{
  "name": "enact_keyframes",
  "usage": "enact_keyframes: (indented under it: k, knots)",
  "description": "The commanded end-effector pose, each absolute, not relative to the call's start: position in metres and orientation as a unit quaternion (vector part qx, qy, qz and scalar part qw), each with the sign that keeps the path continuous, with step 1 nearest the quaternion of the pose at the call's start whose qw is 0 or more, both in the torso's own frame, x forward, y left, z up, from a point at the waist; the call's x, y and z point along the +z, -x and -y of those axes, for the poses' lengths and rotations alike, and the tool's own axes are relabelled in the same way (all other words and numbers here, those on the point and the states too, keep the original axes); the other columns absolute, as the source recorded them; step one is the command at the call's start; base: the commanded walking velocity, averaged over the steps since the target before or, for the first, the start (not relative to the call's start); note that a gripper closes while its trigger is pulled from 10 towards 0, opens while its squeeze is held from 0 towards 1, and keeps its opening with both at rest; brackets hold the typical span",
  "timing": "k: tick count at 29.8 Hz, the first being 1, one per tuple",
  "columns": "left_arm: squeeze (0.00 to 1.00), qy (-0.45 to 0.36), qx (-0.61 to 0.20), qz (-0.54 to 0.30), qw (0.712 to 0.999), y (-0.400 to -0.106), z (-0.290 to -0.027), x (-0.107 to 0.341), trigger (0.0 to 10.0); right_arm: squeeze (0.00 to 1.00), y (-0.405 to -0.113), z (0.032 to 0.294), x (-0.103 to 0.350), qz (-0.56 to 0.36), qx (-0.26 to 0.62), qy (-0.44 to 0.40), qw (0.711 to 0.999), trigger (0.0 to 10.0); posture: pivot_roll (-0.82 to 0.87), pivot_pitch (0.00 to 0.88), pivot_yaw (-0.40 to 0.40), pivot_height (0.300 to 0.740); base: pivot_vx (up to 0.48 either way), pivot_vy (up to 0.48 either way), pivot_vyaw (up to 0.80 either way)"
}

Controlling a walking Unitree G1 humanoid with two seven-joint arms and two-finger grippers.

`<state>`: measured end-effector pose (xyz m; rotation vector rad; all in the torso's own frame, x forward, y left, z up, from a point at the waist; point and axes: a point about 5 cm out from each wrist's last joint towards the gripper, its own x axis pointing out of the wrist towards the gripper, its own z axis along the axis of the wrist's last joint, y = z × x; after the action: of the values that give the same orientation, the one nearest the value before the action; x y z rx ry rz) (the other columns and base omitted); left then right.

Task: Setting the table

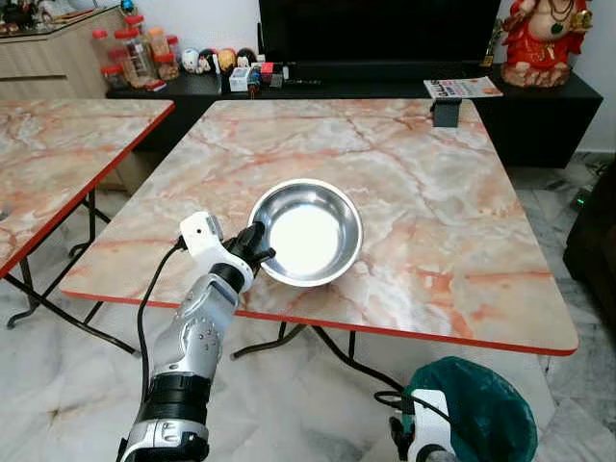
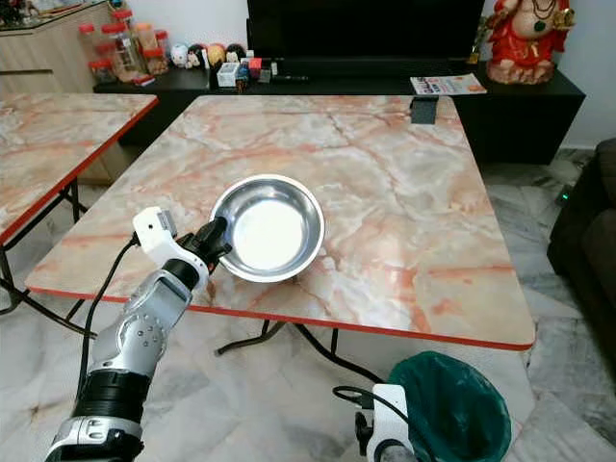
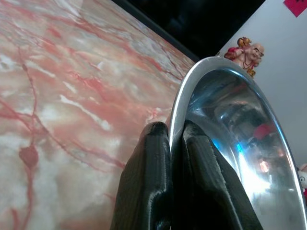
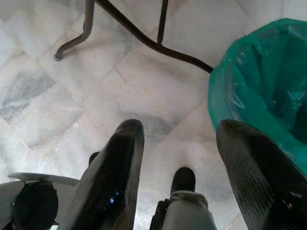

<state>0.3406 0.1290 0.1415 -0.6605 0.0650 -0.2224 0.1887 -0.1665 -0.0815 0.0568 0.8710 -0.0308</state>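
While you watch the eye views, the left gripper (image 1: pixel 258 247) pinches the steel bowl (image 1: pixel 306 231) by its near-left rim, bowl held above the marble table (image 1: pixel 433 212). Left wrist: 2 fingers (image 3: pixel 148 182) clamp the rim. Right wrist: right gripper (image 4: pixel 180 163) hangs open beside the green bin (image 4: pixel 264 96).

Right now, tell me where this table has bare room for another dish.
The marble table is bare right of the steel bowl and behind it, up to the small black box at the far edge. The near-left corner is crowded: the left claw grips the bowl's rim.
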Motion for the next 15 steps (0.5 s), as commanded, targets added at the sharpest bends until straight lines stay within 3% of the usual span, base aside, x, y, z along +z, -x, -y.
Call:
enact_keyframes:
  k: [1, 8, 15]
  knots:
    - [0.00, 0.316, -0.116, -0.020, 0.942, -0.342, -0.130, 0.150, 10.0, 0.00, -0.188, 0.164, -0.082, -0.425, -0.012, -0.028, 0.905, 10.0, 0.05, 0.000, 0.060, 0.740, 0.000, 0.000, 0.00]
    - [0.00, 0.305, -0.114, -0.028, 0.945, -0.343, -0.130, 0.148, 10.0, 0.00, -0.187, 0.162, -0.083, -0.428, -0.014, -0.035, 0.903, 10.0, 0.05, 0.000, 0.063, 0.740, 0.000, 0.000, 0.00]
    - [0.00, 0.260, -0.140, -0.097, 0.951, -0.342, -0.116, 0.127, 10.0, 0.00, -0.184, 0.162, -0.085, -0.436, -0.015, -0.031, 0.899, 10.0, 0.05, 0.000, 0.069, 0.740, 0.274, 0.000, 0.00]
